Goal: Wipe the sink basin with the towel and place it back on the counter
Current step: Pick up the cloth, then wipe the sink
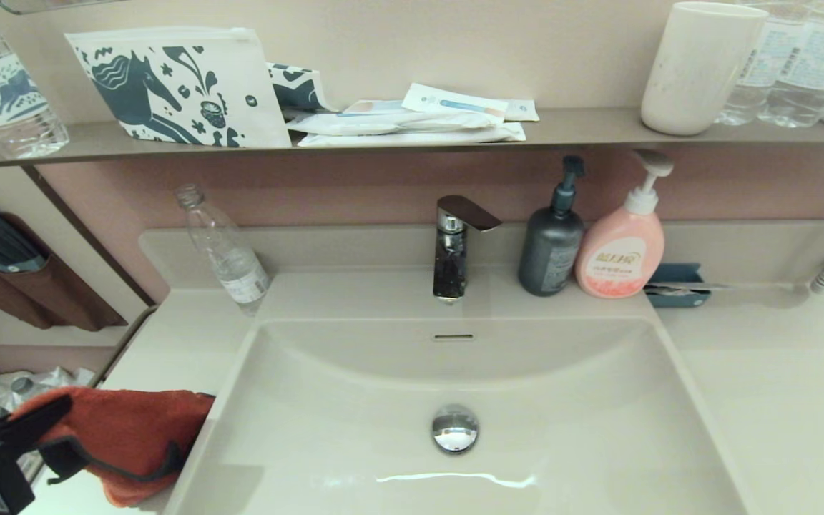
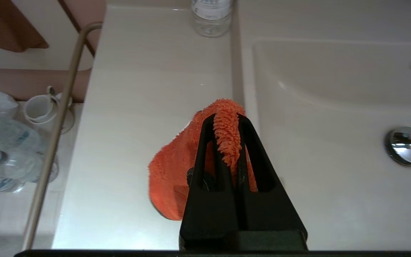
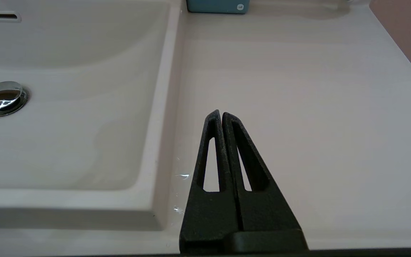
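Note:
My left gripper (image 1: 61,423) (image 2: 226,117) is shut on the orange-red towel (image 1: 126,422) (image 2: 171,167). A fold is pinched between its fingers and the rest hangs over the left counter (image 1: 169,336) (image 2: 148,89), right beside the basin's left rim. The off-white sink basin (image 1: 355,400) (image 2: 334,107) (image 3: 66,107) holds only its chrome drain stopper (image 1: 455,428) (image 2: 408,145) (image 3: 2,97) and overflow slot (image 1: 453,336). My right gripper (image 3: 221,113) is shut on nothing above the right counter (image 3: 298,89), near the basin's right rim; the head view does not show it.
A faucet (image 1: 455,243) stands behind the basin, with a clear bottle (image 1: 226,250) at its left and a dark pump bottle (image 1: 551,243), pink soap bottle (image 1: 623,250) and blue holder (image 1: 677,286) at its right. The wall shelf carries a patterned pouch (image 1: 176,86) and white cup (image 1: 698,64).

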Robot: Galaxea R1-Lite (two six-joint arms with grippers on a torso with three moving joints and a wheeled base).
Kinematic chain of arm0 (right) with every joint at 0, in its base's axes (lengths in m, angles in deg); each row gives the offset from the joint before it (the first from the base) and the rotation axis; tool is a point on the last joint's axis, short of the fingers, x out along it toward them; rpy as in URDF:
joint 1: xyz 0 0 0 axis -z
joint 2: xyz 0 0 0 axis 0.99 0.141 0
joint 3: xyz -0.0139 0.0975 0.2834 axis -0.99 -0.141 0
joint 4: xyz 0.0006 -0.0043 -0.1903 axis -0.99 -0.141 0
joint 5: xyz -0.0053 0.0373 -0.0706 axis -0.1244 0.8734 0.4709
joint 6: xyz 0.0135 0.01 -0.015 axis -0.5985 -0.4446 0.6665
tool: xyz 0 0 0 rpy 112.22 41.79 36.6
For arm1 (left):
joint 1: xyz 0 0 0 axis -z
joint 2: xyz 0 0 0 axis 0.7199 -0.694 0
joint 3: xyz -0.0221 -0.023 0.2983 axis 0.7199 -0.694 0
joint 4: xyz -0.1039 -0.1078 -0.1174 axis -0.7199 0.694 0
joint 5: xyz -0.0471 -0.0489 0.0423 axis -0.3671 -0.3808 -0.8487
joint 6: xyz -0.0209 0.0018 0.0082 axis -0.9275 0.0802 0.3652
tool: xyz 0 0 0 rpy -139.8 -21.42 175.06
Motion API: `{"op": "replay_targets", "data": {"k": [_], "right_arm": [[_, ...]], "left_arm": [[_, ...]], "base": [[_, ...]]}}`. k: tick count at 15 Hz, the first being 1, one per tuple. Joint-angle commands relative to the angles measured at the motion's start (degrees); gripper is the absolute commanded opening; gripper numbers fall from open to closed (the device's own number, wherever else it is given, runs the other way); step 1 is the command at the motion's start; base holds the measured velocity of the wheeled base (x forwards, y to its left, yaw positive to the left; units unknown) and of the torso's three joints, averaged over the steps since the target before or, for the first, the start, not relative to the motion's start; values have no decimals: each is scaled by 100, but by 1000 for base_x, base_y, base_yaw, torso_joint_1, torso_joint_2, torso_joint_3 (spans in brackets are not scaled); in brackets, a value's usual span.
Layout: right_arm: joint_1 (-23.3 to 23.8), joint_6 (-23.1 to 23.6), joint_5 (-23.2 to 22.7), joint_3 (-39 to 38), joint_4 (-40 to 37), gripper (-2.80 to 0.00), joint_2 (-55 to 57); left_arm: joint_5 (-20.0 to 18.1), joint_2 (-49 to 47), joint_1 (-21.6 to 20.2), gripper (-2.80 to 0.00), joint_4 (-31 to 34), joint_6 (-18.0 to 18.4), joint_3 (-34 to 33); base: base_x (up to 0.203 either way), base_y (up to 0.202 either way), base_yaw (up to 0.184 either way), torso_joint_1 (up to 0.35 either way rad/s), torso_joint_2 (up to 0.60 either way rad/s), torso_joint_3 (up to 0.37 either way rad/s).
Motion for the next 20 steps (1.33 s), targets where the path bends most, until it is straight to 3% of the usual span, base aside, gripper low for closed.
{"op": "replay_targets", "data": {"k": [1,5,11,16,18,20], "right_arm": [[-1,4,-5,-1,1,-280,7],[-1,4,-5,-1,1,-280,7],[-1,0,-5,-1,1,-280,7],[-1,1,-5,-1,1,-280,7],[-1,4,-5,-1,1,-280,7],[-1,4,-5,-1,1,-280,7]], "left_arm": [[7,39,266,-280,-7,-245,-32],[16,119,369,-280,-16,-356,-141],[22,-102,1012,-280,-53,-635,30],[95,-403,1917,-280,-110,-1125,165],[265,-529,2192,-280,-112,-1366,325],[571,-618,2724,-280,-112,-1638,467]], "base": [[0,0,0,0,0,0],[0,0,0,0,0,0],[0,0,0,0,0,0],[0,0,0,0,0,0],[0,0,0,0,0,0],[0,0,0,0,0,0]]}}
